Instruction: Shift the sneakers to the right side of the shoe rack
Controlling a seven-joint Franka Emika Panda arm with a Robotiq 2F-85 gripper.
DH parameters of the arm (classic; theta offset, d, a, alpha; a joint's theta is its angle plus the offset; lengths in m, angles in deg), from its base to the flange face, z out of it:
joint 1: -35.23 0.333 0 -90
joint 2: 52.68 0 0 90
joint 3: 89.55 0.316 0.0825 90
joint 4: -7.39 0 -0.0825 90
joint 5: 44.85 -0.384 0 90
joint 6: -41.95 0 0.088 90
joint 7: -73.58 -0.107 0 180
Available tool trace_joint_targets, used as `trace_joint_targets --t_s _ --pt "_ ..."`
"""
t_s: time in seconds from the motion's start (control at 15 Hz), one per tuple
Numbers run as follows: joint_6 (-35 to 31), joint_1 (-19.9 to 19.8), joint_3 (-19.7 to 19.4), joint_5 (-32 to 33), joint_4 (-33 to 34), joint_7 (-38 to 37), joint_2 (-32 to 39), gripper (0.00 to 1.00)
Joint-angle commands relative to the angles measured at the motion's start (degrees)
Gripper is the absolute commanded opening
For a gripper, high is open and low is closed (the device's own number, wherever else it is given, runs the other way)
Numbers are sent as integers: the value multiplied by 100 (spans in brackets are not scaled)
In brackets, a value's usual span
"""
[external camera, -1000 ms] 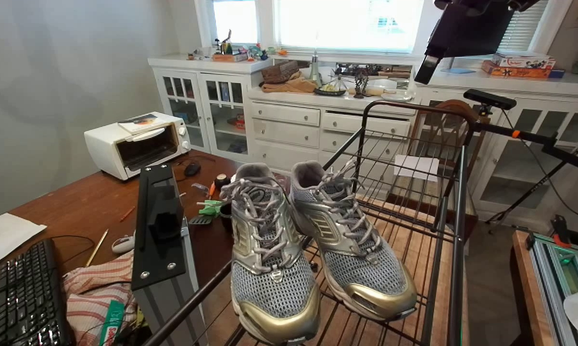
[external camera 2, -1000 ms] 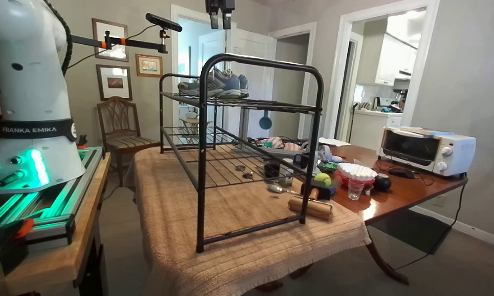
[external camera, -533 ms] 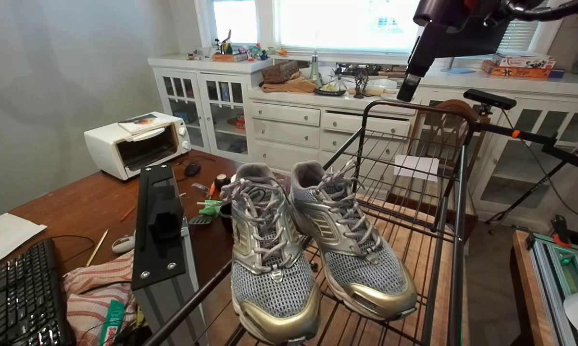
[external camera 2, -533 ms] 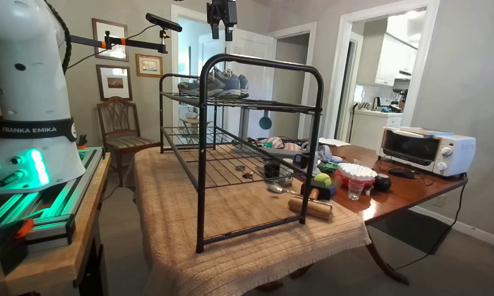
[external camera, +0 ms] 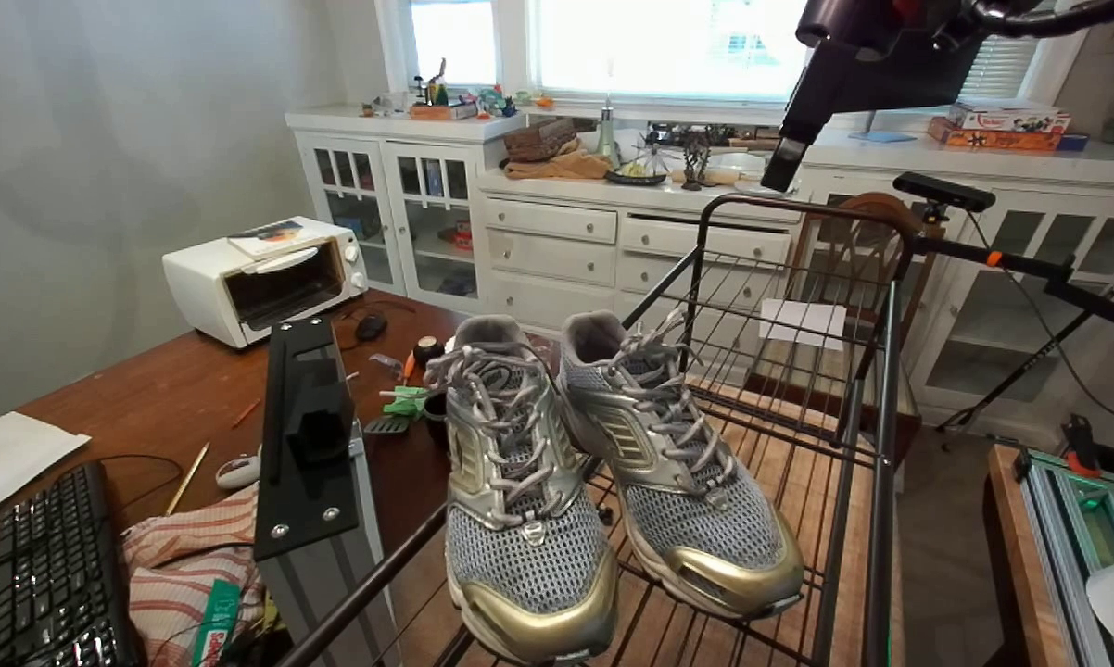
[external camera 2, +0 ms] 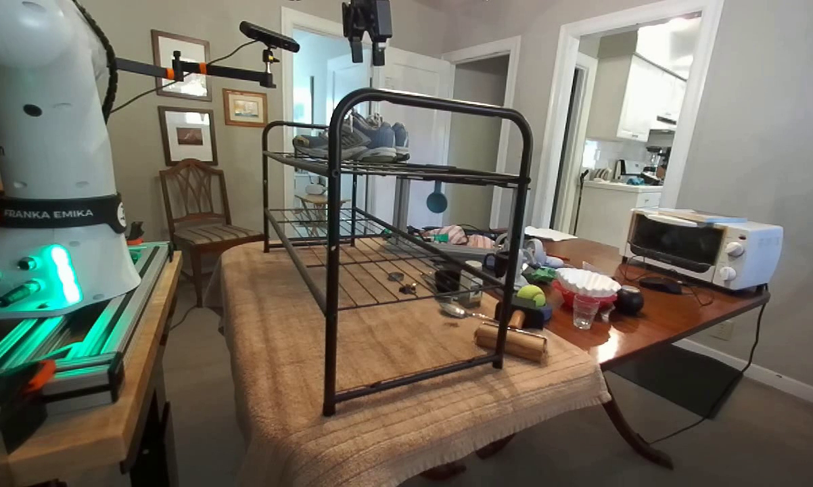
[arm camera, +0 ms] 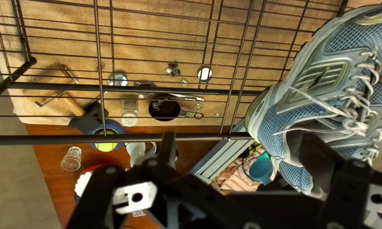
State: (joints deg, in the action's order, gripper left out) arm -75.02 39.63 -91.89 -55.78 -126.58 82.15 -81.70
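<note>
Desk (external camera 2: 670, 321) in glossy brown wood is pretty crowded: white toaster oven (external camera 2: 707, 247), clear plastic cup (external camera 2: 585, 312), yellow-green tennis ball (external camera 2: 531, 293), plus a wooden roller (external camera 2: 511, 341) on a tan towel (external camera 2: 406, 406). Obstacle-wise, a black-topped grey metal post (external camera: 307, 491) stands beside the black wire-and-tube shoe rack (external camera 2: 333, 257), and curved hoops (external camera 2: 440, 102) stick up at both its ends. The silver-grey mesh sneakers (external camera: 631, 445) with gold toe caps sit side by side on the top shelf (external camera 2: 474, 174), lower than the black fingers (arm camera: 168, 151) and apart from them. Those are spread wide; in the wrist view one of them covers part of a sneaker's ankle opening. Pair's near one end, overlapping the long side rail (arm camera: 67, 139); open wire runs from the heels to the opposite hoop.
</note>
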Motion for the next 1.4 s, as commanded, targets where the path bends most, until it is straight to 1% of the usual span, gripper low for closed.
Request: trace_joint_targets --t_s 0.0,0.33,0.53,0.93,1.33 --pt "-394 57 67 -111 129 23 286 100" --pt "-953 239 196 -240 266 21 716 100" --pt "-1160 271 382 -114 323 -105 940 100" --pt "-1152 264 655 7 483 -356 1236 100" --pt "-1076 324 750 -287 675 -742 1597 100"
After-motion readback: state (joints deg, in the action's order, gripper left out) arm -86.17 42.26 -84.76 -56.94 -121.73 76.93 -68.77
